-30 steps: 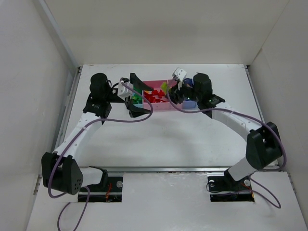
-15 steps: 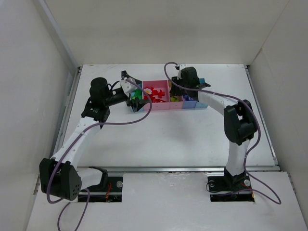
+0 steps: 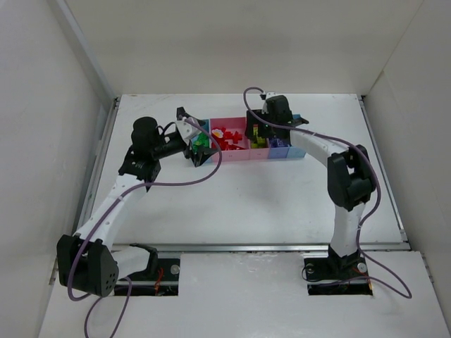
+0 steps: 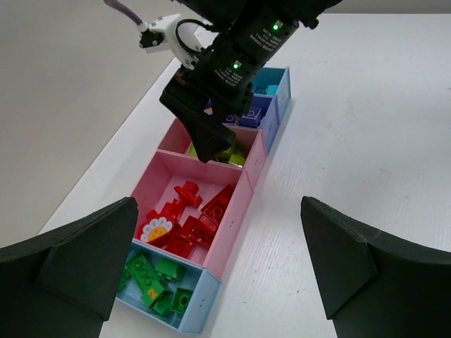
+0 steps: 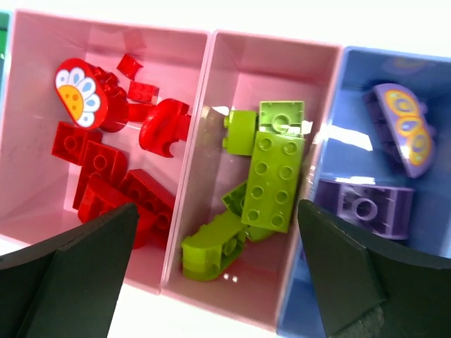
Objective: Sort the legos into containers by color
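Observation:
The containers (image 3: 232,156) are a joined row of bins at the table's far middle. In the left wrist view, green legos (image 4: 151,278) fill the near light blue bin and red legos (image 4: 190,225) the wide pink bin. Lime legos (image 5: 275,169) lie in the narrower pink bin and purple legos (image 5: 366,204) in the purple-blue bin. My right gripper (image 5: 215,282) hangs open just above the narrower pink bin, holding nothing. My left gripper (image 4: 218,282) hovers open over the row's green end, also holding nothing.
White walls close in the table on the left, back and right. The right arm's wrist (image 4: 232,63) and purple cable reach across the bins' far end. Bare white tabletop (image 3: 239,204) stretches from the bins to the arm bases.
The right arm has unfolded and stretched out low over the narrower pink bin, and its jaws now stand wide. The left gripper has shifted slightly beside the green bin.

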`<action>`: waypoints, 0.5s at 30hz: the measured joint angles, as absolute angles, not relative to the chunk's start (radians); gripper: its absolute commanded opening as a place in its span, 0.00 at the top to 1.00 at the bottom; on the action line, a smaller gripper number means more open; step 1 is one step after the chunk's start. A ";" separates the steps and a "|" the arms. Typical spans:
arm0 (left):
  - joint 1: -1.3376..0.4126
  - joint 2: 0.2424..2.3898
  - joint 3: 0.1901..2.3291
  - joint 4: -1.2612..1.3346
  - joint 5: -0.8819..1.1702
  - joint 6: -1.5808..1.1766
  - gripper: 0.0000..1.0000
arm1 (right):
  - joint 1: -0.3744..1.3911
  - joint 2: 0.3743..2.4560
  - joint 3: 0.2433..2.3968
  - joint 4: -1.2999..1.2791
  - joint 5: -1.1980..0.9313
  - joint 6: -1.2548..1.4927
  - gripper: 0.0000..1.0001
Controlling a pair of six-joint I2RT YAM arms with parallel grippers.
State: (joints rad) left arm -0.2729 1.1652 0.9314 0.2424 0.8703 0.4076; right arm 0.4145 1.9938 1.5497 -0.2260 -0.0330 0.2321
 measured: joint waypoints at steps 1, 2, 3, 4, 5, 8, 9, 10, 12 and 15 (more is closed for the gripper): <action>-0.273 1.166 0.929 0.242 0.870 0.408 0.00 | 0.413 1.987 1.550 -0.233 -0.028 0.231 0.00; -0.273 1.166 0.929 0.242 0.864 0.409 0.00 | 0.413 1.974 1.549 -0.237 -0.022 0.228 0.00; -0.273 1.165 0.928 0.243 0.859 0.408 0.00 | 0.411 1.958 1.549 -0.239 -0.014 0.228 0.00; -0.273 1.163 0.924 0.247 0.851 0.406 0.00 | 0.406 1.935 1.547 -0.241 -0.007 0.226 0.00; -0.273 1.158 0.917 0.251 0.834 0.401 0.00 | 0.403 1.907 1.543 -0.239 0.000 0.226 0.00; -0.274 1.137 0.887 0.274 0.720 0.367 0.00 | 0.358 1.782 1.513 -0.235 0.039 0.244 0.00; -0.274 1.129 0.874 0.284 0.665 0.352 0.00 | 0.327 1.732 1.498 -0.234 0.056 0.255 0.00; -0.273 1.120 0.856 0.299 0.585 0.334 0.00 | 0.305 1.705 1.490 -0.228 0.072 0.267 0.00; -0.273 1.107 0.817 0.334 0.403 0.293 0.00 | 0.171 1.599 1.454 -0.224 0.106 0.293 0.00; -0.246 1.103 0.749 0.386 0.128 0.219 0.00 | -0.043 1.539 1.439 -0.245 0.146 0.339 0.00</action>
State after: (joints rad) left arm -0.2459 1.1030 0.7486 0.3862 0.1284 0.2192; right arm -0.0425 1.5391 1.4387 -0.2455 0.1459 0.3386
